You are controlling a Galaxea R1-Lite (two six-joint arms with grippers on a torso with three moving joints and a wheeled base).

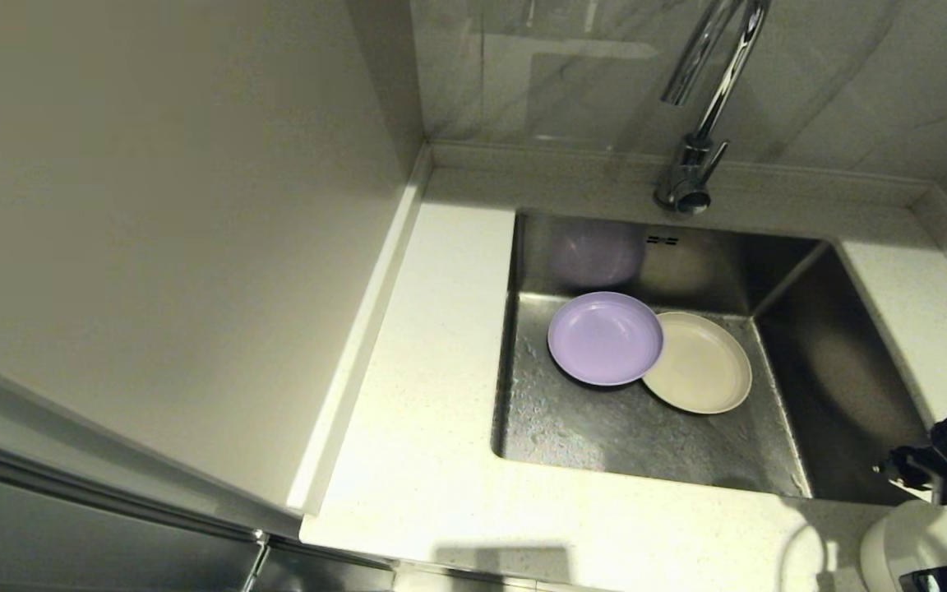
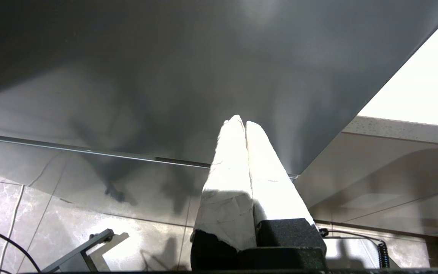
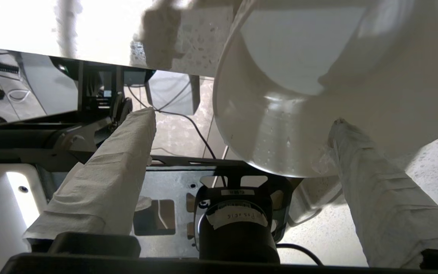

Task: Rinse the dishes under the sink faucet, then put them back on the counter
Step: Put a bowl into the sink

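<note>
A lilac plate [image 1: 605, 338] and a cream plate [image 1: 702, 363] lie flat in the steel sink [image 1: 843, 370], the lilac one's rim overlapping the cream one's edge. The white bowl [image 1: 909, 538] sits on the speckled counter [image 1: 432, 460] at the sink's near right corner. The chrome faucet [image 1: 699, 107] rises behind the basin, spout curving forward.

Right gripper [image 3: 242, 125] spread wide, left gripper [image 2: 245, 125] parked, fingers together

Sink [image 1: 630, 427] held two plates [image 1: 605, 338] (left one overlapping the right one's edge); faucet [image 1: 691, 164] stood behind; bowl [image 1: 909, 538] sat on worktop [image 1: 424, 460], front right.
</note>
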